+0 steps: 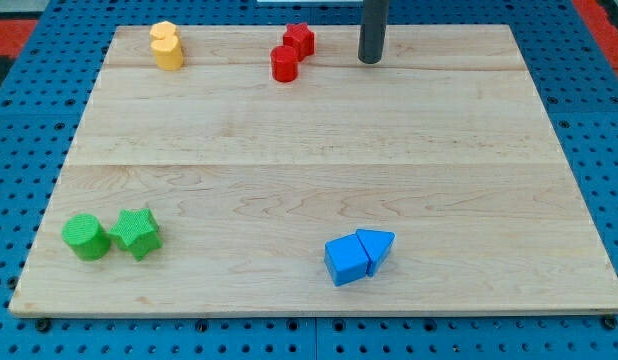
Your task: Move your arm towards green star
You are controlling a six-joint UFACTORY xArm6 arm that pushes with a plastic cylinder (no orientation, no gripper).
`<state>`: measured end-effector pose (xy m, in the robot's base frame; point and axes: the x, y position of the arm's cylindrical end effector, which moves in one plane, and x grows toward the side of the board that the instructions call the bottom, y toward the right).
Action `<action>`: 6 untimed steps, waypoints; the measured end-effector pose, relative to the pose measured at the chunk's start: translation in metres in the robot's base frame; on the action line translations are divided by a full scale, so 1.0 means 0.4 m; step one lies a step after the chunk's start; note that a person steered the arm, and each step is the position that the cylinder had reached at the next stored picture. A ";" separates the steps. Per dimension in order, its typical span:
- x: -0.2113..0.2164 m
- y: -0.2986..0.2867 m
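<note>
The green star (137,233) lies near the board's bottom left, touching a green cylinder (86,237) on its left. My tip (369,60) stands at the view's top, right of centre, far from the green star, up and to the right of it. The nearest blocks to my tip are a red star-like block (299,39) and a red cylinder (284,63), a short way to its left.
A yellow block (167,46) made of two rounded shapes sits at the top left. A blue cube (347,260) and a blue triangle (376,247) touch each other at the bottom, right of centre. The wooden board (319,150) rests on a blue pegboard.
</note>
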<state>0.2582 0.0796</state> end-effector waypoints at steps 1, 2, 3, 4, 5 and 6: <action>0.000 0.000; 0.001 0.000; 0.029 0.047; 0.164 0.113; 0.346 0.107; 0.510 -0.001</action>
<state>0.4622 0.0793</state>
